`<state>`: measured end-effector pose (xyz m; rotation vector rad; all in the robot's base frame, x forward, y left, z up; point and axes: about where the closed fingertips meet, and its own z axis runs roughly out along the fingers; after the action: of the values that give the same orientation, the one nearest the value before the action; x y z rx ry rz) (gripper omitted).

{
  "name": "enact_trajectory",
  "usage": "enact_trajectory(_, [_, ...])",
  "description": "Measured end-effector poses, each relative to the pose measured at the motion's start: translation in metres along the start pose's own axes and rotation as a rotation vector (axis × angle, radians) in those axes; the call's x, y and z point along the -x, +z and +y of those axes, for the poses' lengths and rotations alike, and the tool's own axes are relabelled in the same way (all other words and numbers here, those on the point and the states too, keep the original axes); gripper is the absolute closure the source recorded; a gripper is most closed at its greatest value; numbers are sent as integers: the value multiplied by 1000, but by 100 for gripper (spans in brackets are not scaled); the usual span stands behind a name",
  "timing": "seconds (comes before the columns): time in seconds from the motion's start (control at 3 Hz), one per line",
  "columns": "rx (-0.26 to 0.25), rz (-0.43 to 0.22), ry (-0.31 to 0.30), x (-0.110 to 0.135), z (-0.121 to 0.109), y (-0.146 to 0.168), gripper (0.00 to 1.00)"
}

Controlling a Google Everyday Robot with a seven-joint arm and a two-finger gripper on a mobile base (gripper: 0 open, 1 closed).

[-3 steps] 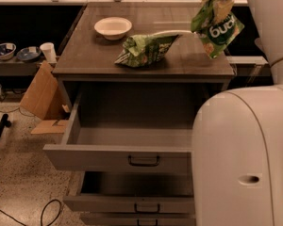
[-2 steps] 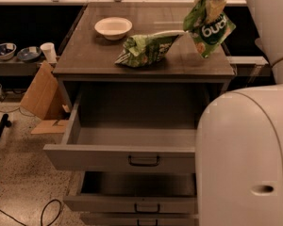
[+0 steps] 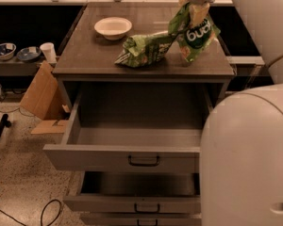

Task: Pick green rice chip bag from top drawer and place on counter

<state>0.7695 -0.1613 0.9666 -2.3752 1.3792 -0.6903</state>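
"Two drawers stood open nearest the camera, at six o'clock, beside the robot's pale body (image 3: 245, 164) at five. Was the top drawer (image 3: 108, 155) holding anything?"

"Nothing I could see on its floor. The lower drawer (image 3: 108, 204) showed only a dark gap."

"And the green rice chip bag (image 3: 196, 34)?"

"Out of the drawer, farther back at one o'clock, over the right half of the table (image 3: 85, 55). It hung upright from the end effector (image 3: 197, 6), which was clenched on the bag's top edge. Its bottom corner was very close to the table. Whether it touched, I could not tell."

"So the step in hand was the placing?"

"That was my reading. Pick done, release not yet."

"How should it have been done well?"

"Lower until the bag's base bore on the wood, let go, then rise straight up so the foil wasn't dragged. A limp bag slumps, so I expected it to fall flat. Better that it fell toward three o'clock, onto bare table, though the right edge was near."

"What lay at nine o'clock of it?"

"The darker green bag (image 3: 144, 51), just beside it, possibly touching at its raised end. Nudging that one looked like the main risk. Farther back, at ten o'clock, sat a white bowl (image 3: 112, 27), well apart and no concern."
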Motion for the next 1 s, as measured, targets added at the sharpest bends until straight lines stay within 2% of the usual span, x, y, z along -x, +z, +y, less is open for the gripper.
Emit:
enact_trajectory(0.33, [20, 9, 15, 3, -1, 11, 100])
enact_trajectory(1.0, [28, 60, 79, -19, 0, 8, 100])
